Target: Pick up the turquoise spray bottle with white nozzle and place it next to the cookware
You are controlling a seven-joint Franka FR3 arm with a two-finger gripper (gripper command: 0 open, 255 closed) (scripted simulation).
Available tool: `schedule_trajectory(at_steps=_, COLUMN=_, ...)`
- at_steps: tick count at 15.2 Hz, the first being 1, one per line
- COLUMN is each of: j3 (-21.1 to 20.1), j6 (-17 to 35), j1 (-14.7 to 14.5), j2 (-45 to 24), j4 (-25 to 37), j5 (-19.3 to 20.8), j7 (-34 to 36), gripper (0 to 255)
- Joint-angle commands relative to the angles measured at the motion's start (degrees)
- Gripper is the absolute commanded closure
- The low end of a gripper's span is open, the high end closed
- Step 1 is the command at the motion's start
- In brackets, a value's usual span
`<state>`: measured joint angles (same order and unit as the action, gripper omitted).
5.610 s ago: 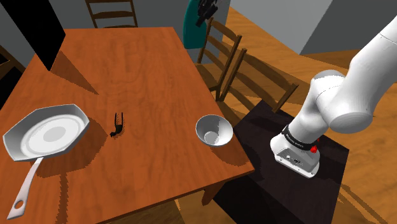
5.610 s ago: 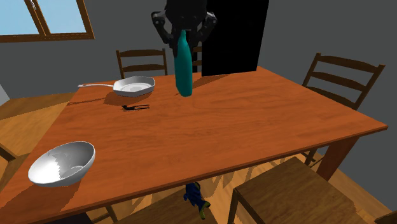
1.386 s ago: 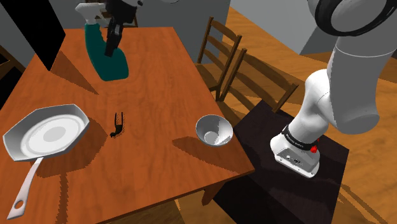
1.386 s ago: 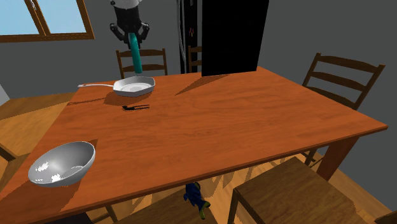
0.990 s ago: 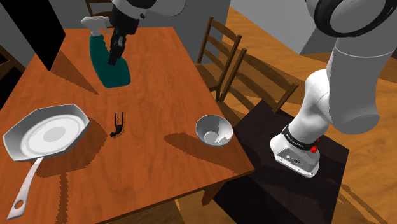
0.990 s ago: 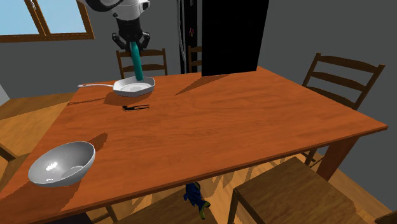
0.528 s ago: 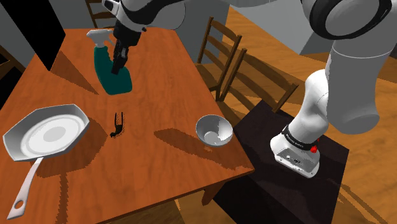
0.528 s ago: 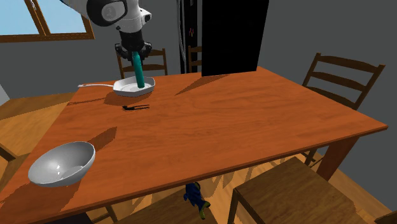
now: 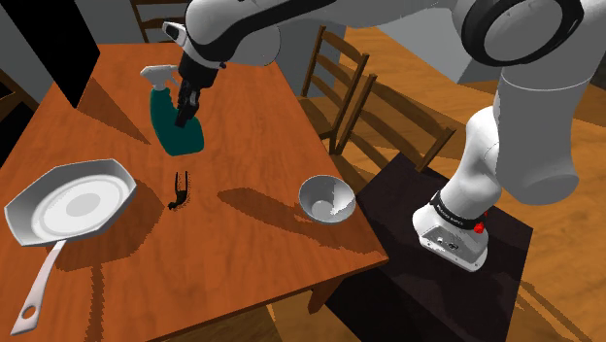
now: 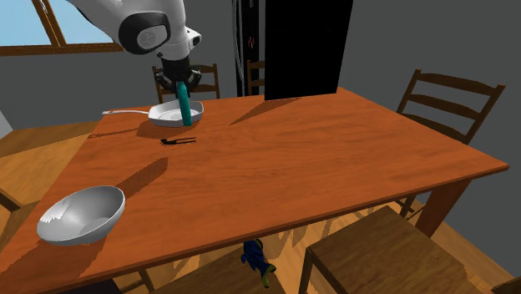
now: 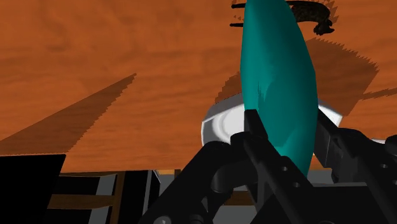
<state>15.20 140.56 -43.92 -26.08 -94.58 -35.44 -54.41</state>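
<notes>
Change: spray bottle (image 9: 176,131) has come down and moved from the far end of the surface (image 9: 248,107) towards the pan (image 9: 117,171) over the last second and a half; the arm (image 9: 320,24) has swung lower with it.
Meaning for task: carrying looks nearly done and the set-down stage is at hand; release is not yet made.
Gripper: gripper (image 9: 182,109) is clamped on the bottle's side around mid-body, well below the white nozzle; in the wrist view both black fingers (image 11: 257,137) press the turquoise sides with no gap.
Bottle position: upright with a slight lean, hanging between the pan and the far part of the surface. In the second exterior view its base shows just in front of the pan's rim. Whether the base touches the wood cannot be told.
Pan: white, handle pointing to the near edge in the shoulder view, undisturbed.
Other items: small black object (image 9: 179,189) lies near the bottle's base; bowl (image 9: 326,198) stands well apart by the near corner.
Risk: a lean at release could tip the bottle against the pan.
</notes>
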Motion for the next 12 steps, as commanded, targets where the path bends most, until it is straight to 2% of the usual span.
schedule_trajectory(at_steps=1, j3=-0.39, j6=1.16, j1=0.17, j2=-0.52, j4=-0.71, j5=-0.76, j7=-0.87, gripper=255)
schedule_trajectory(at_steps=12, j3=-2.88, j6=6.56, j1=1.59, j2=-4.71, j4=-2.4, j5=-5.05, j7=-5.58, gripper=255)
